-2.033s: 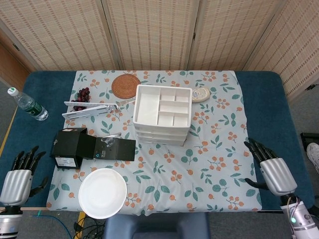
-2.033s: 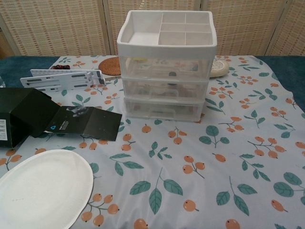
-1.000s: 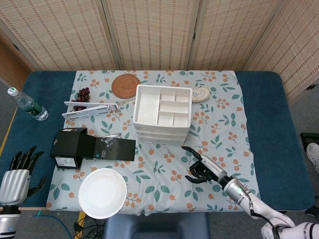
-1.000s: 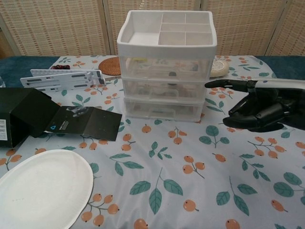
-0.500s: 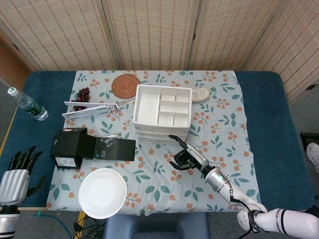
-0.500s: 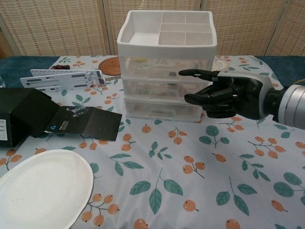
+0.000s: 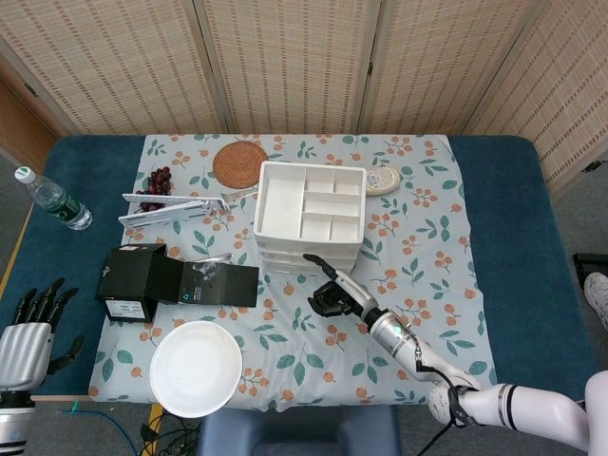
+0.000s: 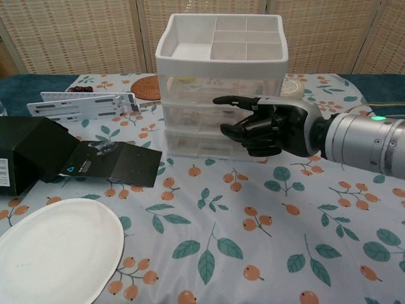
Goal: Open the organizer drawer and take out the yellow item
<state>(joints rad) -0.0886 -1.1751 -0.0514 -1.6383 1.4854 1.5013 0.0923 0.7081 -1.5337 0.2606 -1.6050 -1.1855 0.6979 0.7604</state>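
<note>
Plate (image 7: 196, 368), white and round, lies nearest on the floral cloth (image 7: 418, 313) covering the bench (image 7: 518, 237), and beyond it a black box (image 7: 133, 282) sits with its flap folded out. At the bench's near left corner the left robot hand (image 7: 27, 332) hangs with its fingers spread, holding nothing. Toward the middle, the right robot hand (image 8: 266, 126) reaches in just before the front of the white organizer (image 7: 309, 218), its fingers curled inward around nothing but its index finger stretched out level with the middle drawer (image 8: 209, 117); whether it touches the drawer front I cannot tell. All the drawers sit pushed in, and the yellow item shows through the top one's cloudy front. Left of the organizer lies a long white rack (image 7: 176, 206), with dark grapes (image 7: 157, 180) and a woven coaster (image 7: 238, 163) behind it. A water bottle (image 7: 52, 199) lies at the far left edge.
</note>
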